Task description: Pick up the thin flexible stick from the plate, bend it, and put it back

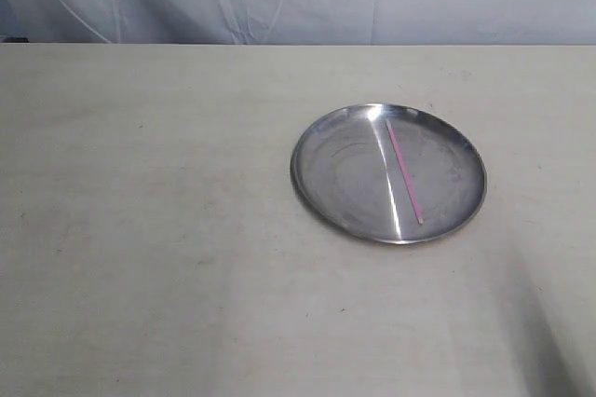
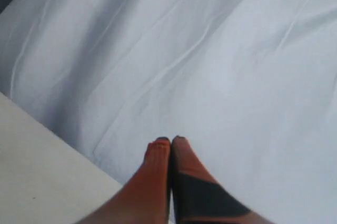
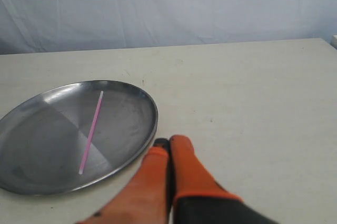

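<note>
Right wrist view shows the right gripper pressed together, empty, near the plate. The left gripper is likewise pressed together, facing white cloth. In the exterior view the thin flexible stick lies straight on the plate, from 12 toward 5 o'clock.

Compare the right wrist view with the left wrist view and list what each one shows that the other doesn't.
Right wrist only: the plate with the thin flexible stick lying straight on it, and the right gripper, shut and empty. Left wrist only: the left gripper, shut and empty. Both: the pale table, the wrinkled white cloth behind it, and closed orange fingertips.
</note>
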